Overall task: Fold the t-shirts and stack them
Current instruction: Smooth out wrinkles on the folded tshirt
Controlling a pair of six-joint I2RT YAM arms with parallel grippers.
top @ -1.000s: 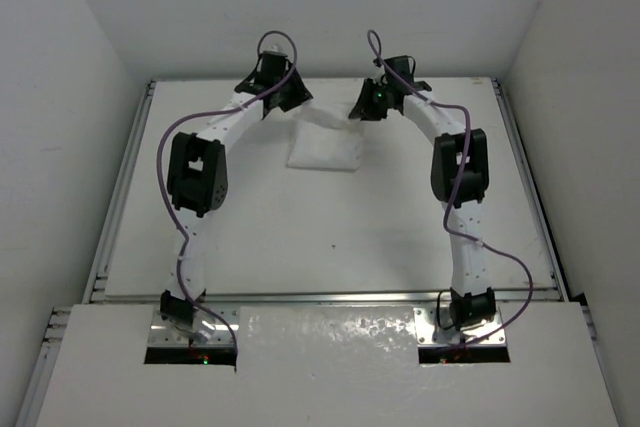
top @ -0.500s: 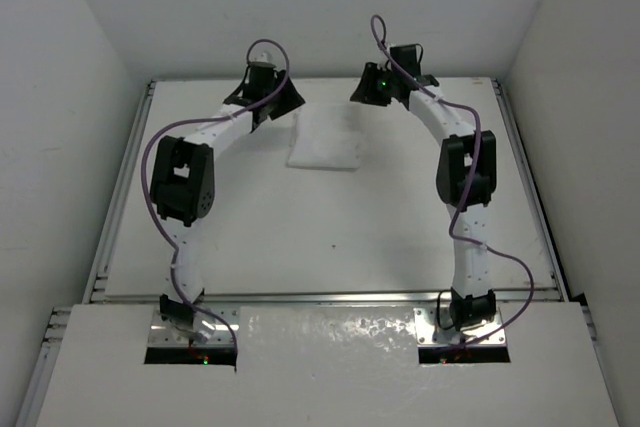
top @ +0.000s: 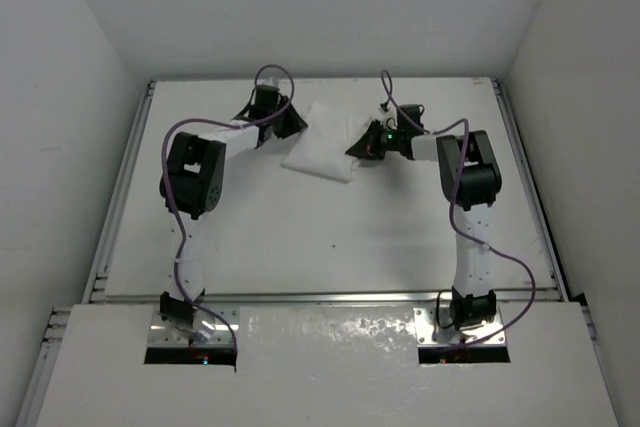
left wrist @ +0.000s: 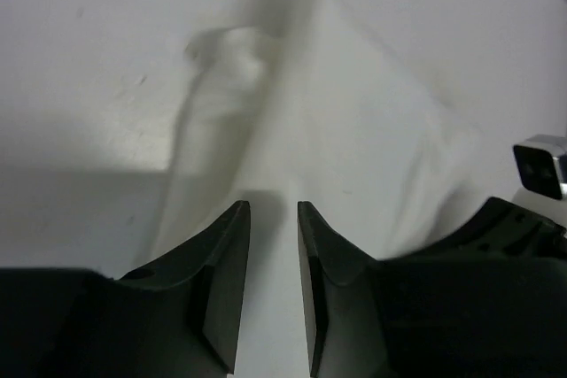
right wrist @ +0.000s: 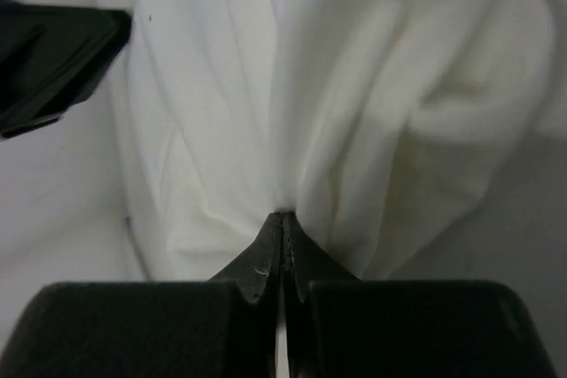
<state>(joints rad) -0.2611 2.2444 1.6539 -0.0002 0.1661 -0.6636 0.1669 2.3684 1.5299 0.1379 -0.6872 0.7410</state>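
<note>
- The white t-shirt (top: 322, 142) lies bunched on the far middle of the table (top: 300, 232), between the two grippers.
- The right gripper (right wrist: 282, 219) has its fingers pressed together, pinching a gathered fold of the shirt at the tips.
- The left gripper (left wrist: 273, 214) has its fingers narrowly apart with white cloth running between them. Whether they actually clamp it cannot be told.

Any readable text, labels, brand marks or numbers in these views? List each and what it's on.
None readable in any view.
The t-shirt is plain white, with no print or tag showing.
The table carries no lettering either.
</note>
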